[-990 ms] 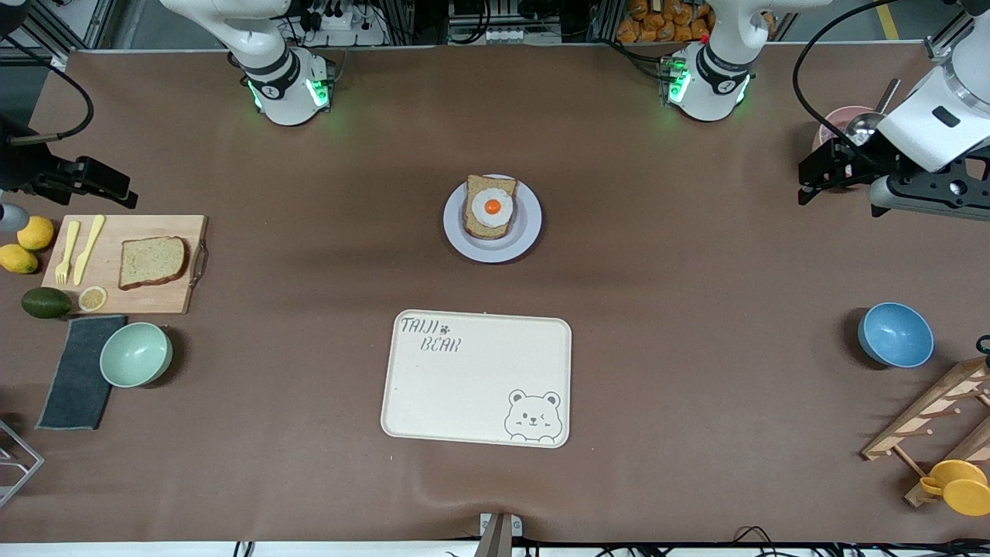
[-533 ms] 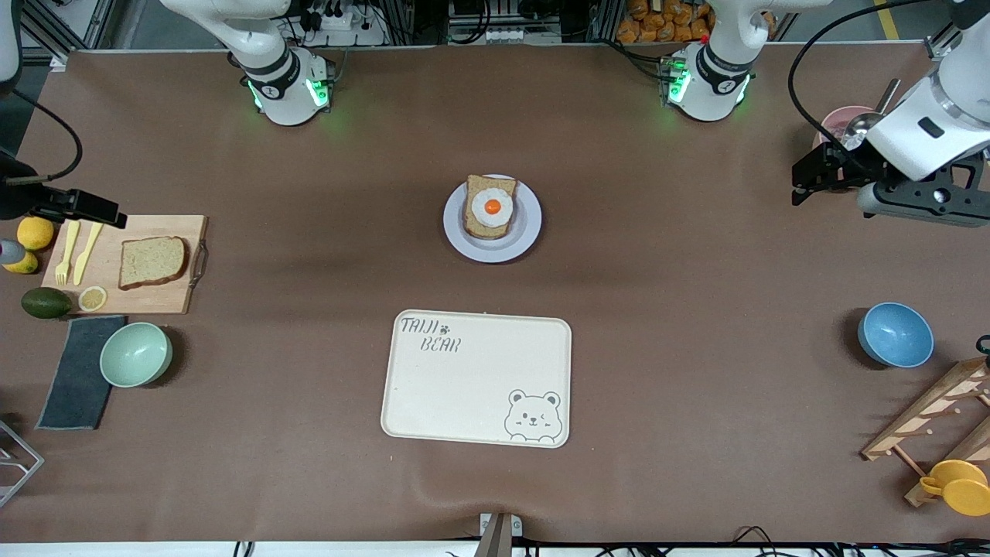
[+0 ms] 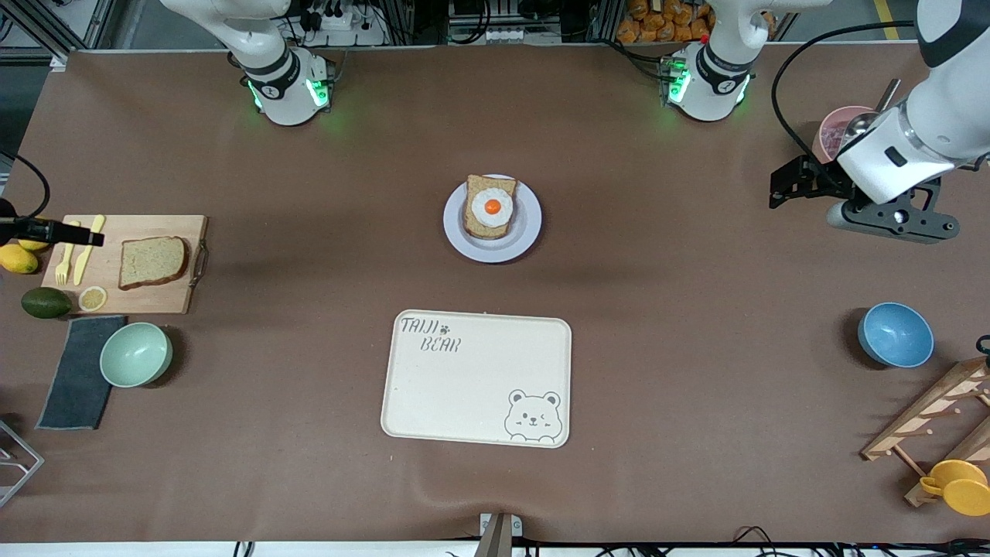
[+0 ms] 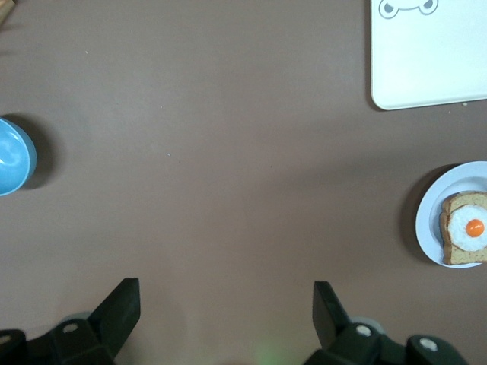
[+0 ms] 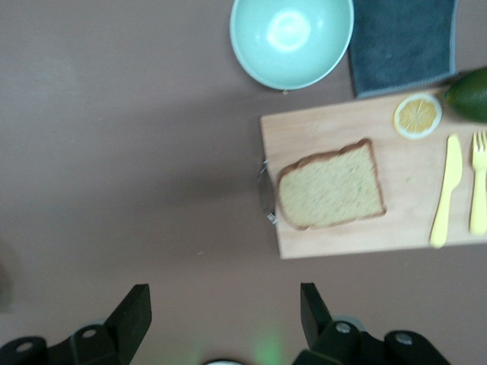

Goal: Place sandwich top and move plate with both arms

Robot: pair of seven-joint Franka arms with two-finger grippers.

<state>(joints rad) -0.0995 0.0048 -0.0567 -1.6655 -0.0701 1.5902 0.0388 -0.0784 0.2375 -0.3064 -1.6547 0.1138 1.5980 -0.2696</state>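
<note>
The sandwich top (image 3: 153, 261), a plain brown bread slice, lies on a wooden cutting board (image 3: 166, 298) at the right arm's end of the table; it also shows in the right wrist view (image 5: 331, 185). The lavender-white plate (image 3: 526, 232) sits mid-table and bears a bread slice with a fried egg (image 3: 489, 207); the plate also shows in the left wrist view (image 4: 430, 220). My right gripper (image 5: 224, 312) is open and empty, high above the table beside the board. My left gripper (image 3: 889, 220) is open and empty in its own view (image 4: 224, 304), high over bare table at the left arm's end.
A cream bear tray (image 3: 476, 379) lies nearer the front camera than the plate. A green bowl (image 3: 135, 353), grey cloth (image 3: 77, 371), avocado (image 3: 45, 302), lemons (image 3: 17, 259), and a yellow knife and fork (image 3: 77, 249) surround the board. A blue bowl (image 3: 895, 334) and a wooden rack (image 3: 928, 422) stand at the left arm's end.
The left hand has swung in toward the table's middle and lower in the front view. The right hand's black part has dropped toward the cutting board's outer end. Both grippers stay open.
</note>
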